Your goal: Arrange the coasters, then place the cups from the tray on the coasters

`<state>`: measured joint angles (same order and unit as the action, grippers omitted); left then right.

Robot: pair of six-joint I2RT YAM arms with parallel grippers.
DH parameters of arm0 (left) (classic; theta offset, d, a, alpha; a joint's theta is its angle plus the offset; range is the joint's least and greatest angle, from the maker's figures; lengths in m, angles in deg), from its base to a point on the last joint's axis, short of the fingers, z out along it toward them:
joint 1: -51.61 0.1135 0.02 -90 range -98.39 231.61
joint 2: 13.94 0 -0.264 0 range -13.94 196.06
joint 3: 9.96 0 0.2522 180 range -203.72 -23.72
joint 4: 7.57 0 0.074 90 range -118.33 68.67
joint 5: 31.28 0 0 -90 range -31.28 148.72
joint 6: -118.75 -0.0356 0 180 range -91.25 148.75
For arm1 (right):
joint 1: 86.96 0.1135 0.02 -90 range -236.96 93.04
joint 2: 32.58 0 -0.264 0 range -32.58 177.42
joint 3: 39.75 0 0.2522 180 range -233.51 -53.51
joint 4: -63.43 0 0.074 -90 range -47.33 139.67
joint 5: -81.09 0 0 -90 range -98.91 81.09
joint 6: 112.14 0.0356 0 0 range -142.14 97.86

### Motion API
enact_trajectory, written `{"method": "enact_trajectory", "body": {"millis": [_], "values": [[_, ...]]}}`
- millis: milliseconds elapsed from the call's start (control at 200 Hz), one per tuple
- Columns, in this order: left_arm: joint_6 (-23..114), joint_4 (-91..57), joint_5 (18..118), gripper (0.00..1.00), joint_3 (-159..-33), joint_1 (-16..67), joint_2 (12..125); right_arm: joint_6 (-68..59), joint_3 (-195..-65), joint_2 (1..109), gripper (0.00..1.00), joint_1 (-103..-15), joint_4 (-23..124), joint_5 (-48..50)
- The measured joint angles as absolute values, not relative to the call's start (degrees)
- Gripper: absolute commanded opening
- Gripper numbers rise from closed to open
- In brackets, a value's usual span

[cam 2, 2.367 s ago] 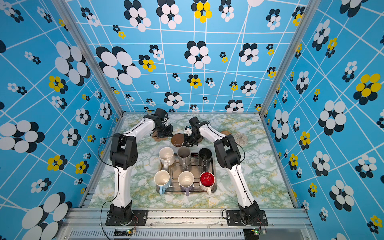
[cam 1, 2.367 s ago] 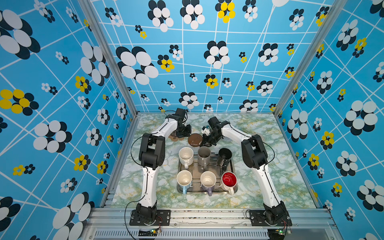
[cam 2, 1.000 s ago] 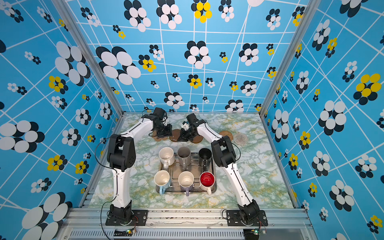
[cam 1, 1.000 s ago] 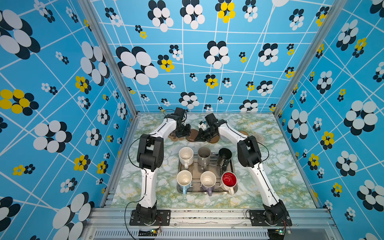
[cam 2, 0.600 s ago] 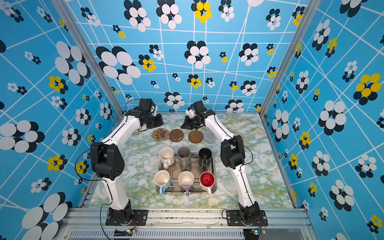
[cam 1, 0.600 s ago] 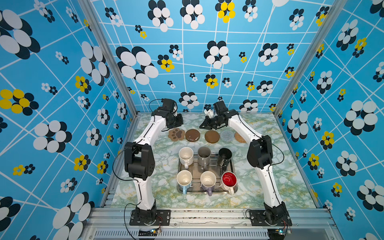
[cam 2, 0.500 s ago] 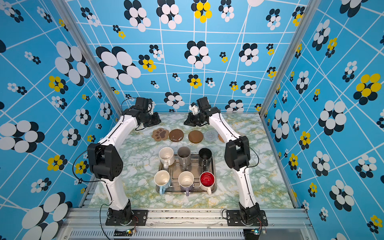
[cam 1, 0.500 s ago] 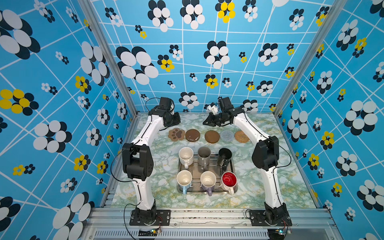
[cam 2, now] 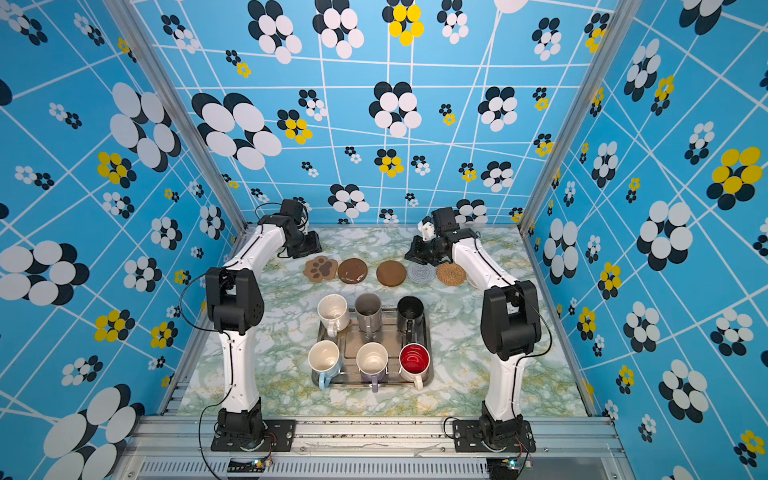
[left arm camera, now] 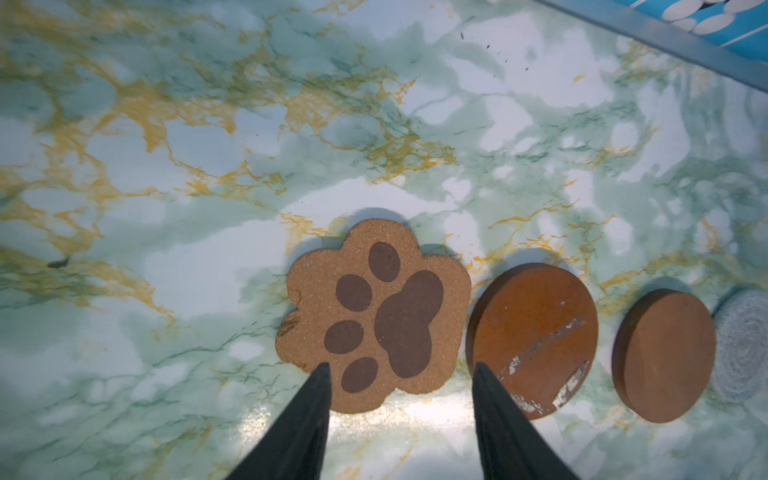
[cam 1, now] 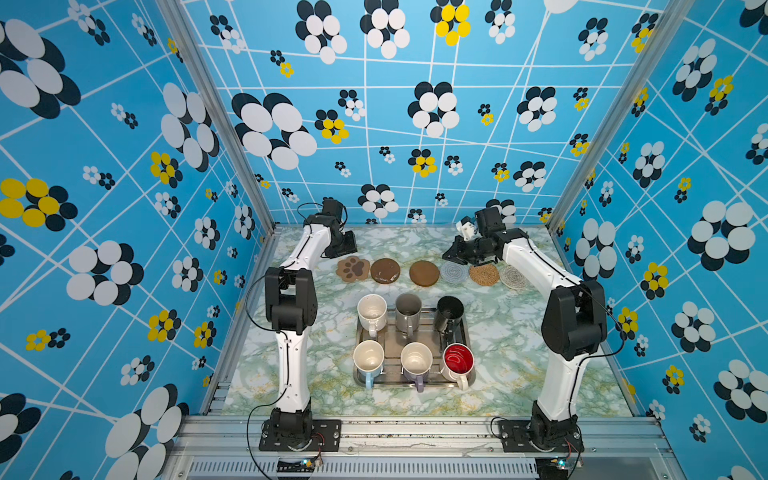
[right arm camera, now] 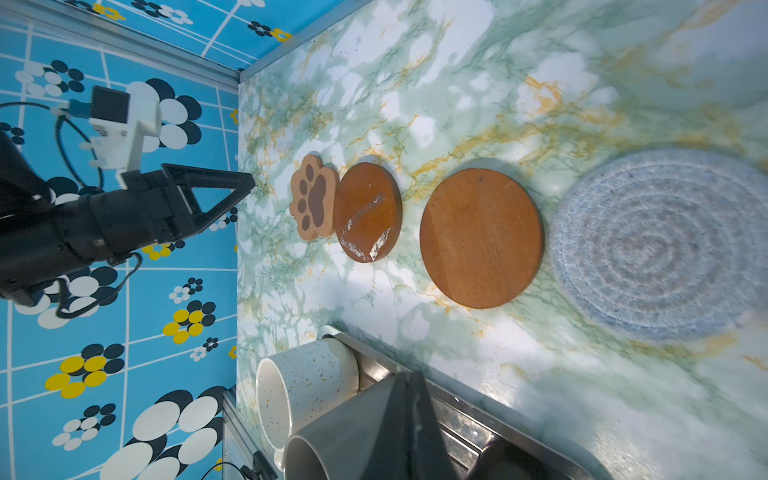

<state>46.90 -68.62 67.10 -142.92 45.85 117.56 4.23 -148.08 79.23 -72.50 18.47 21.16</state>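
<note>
1. The coasters (cam 2: pixel 390 273) lie in one row across the far part of the worktop (cam 1: pixel 503 353), behind the tray (cam 1: pixel 390 338). They are the paw coaster (cam 1: pixel 352 268), scuffed brown disc (cam 1: pixel 385 271), plain brown disc (cam 1: pixel 424 273), grey woven coaster (cam 1: pixel 454 271), rattan coaster (cam 1: pixel 483 274) and a second woven coaster (cam 1: pixel 513 276) partly hidden by the right arm.
2. Two seconds ago they already lay in a row, some partly hidden by the tools. They are still spread along a line, so the arranging looks finished or nearly so.
3. The paw coaster and scuffed brown disc sit tight together, possibly touching; the wrist views do not settle it.
4. All six cups (cam 1: pixel 408 309) stand on the tray and none is on a coaster, so the second half of the task is not yet begun.
5. The left tool (left arm camera: pixel 399 368) hangs above the paw coaster with its fingers spread and nothing between them. It was pressed together a second ago, so it is only now opening.
6. The right tool (right arm camera: pixel 411 378) is pressed together and empty, raised near the grey woven coaster.
7. Both arms have drawn up and back toward the far corners, which leaves the way to the cups open.
</note>
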Motion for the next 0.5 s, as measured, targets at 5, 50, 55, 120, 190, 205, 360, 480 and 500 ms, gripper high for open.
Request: {"method": "enact_trajectory", "body": {"millis": [5,50,55,120,190,205,360,480,500], "values": [[46.88,-68.70,67.10,0.60,-143.12,45.85,117.91,4.23,-147.86,79.14,0.00,-72.54,18.56,21.13],[46.92,-69.40,66.95,0.61,-144.58,45.85,119.64,4.27,-146.79,78.55,0.00,-72.72,19.02,21.16],[46.94,-69.47,66.95,0.61,-144.71,45.85,119.77,4.25,-146.74,78.53,0.00,-72.72,19.06,21.16],[47.10,-70.28,66.69,0.63,-146.44,45.72,121.78,4.25,-145.19,77.88,0.00,-72.76,20.17,21.16],[47.12,-71.13,65.99,0.64,-147.90,45.50,123.42,4.25,-143.88,77.44,0.00,-72.76,20.46,21.16],[47.14,-71.24,65.72,0.64,-148.14,45.44,123.71,4.25,-143.68,77.42,0.00,-72.76,20.41,21.16],[47.10,-73.64,62.90,0.64,-152.43,44.39,126.61,4.25,-142.20,77.35,0.01,-72.76,20.96,21.16],[46.35,-75.70,59.63,0.65,-156.86,43.01,129.10,4.25,-141.24,77.26,0.01,-72.83,21.40,21.13],[46.09,-76.11,58.95,0.65,-157.59,42.73,129.54,4.25,-141.10,77.24,0.01,-72.87,21.44,21.13]]}}
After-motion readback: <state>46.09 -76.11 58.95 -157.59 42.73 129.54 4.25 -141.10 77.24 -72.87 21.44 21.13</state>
